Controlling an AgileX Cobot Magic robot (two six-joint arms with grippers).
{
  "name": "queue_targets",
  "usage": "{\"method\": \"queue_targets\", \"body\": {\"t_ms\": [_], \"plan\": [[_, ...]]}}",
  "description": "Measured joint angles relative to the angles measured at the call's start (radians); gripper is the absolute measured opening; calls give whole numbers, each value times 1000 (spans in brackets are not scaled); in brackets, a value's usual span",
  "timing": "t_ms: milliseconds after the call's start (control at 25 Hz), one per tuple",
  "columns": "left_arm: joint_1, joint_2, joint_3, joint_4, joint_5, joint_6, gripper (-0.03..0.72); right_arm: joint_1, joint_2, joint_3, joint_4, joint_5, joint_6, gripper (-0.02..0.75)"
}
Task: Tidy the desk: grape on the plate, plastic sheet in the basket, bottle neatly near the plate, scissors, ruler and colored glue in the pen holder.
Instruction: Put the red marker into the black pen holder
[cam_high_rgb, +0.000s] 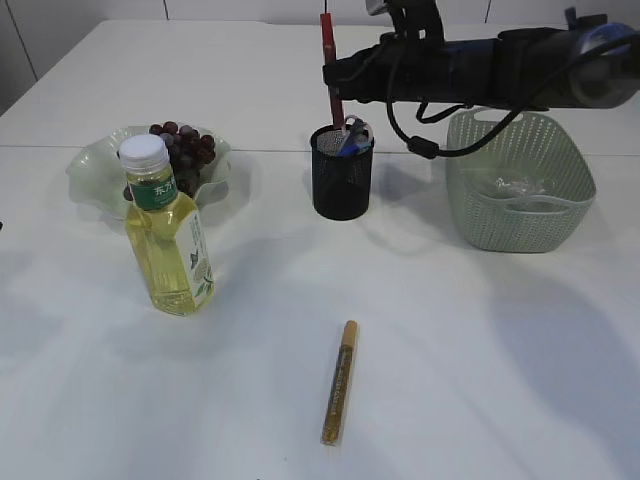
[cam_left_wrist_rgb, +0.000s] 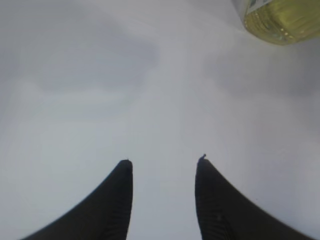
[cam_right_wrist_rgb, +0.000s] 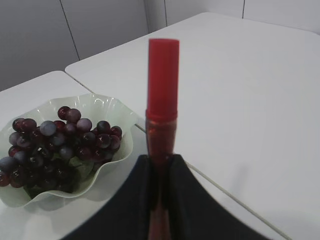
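Observation:
My right gripper (cam_high_rgb: 331, 76) (cam_right_wrist_rgb: 161, 160) is shut on the red colored glue stick (cam_high_rgb: 327, 40) (cam_right_wrist_rgb: 162, 95), holding it upright over the black mesh pen holder (cam_high_rgb: 341, 175). The stick's lower end dips into the holder, and blue scissors handles (cam_high_rgb: 352, 135) stick out of it. A gold glue stick (cam_high_rgb: 339, 382) lies on the desk near the front. The grape bunch (cam_high_rgb: 185, 150) (cam_right_wrist_rgb: 55, 140) rests on the green plate (cam_high_rgb: 95, 165) (cam_right_wrist_rgb: 117, 112). The bottle (cam_high_rgb: 167, 240) (cam_left_wrist_rgb: 282, 17) stands in front of the plate. My left gripper (cam_left_wrist_rgb: 164, 161) is open over bare desk. The plastic sheet (cam_high_rgb: 515, 187) lies in the basket (cam_high_rgb: 560, 215).
The right arm (cam_high_rgb: 500, 65) stretches level from the right, above the basket. A table seam (cam_right_wrist_rgb: 240, 200) runs behind the plate. White tabletop (cam_high_rgb: 470, 360) lies around the gold stick.

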Motion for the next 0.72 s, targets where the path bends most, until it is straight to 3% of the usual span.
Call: {"method": "queue_targets", "body": {"t_ms": [280,560,720], "plan": [[0,0,0,0,3,0,307,0,20,-2,0,0,-2,114],[0,0,0,0,12,0,307,0,22,-2,2,0,-2,245],[0,0,0,0,18,0,307,0,22,-2,2,0,9,270]]}}
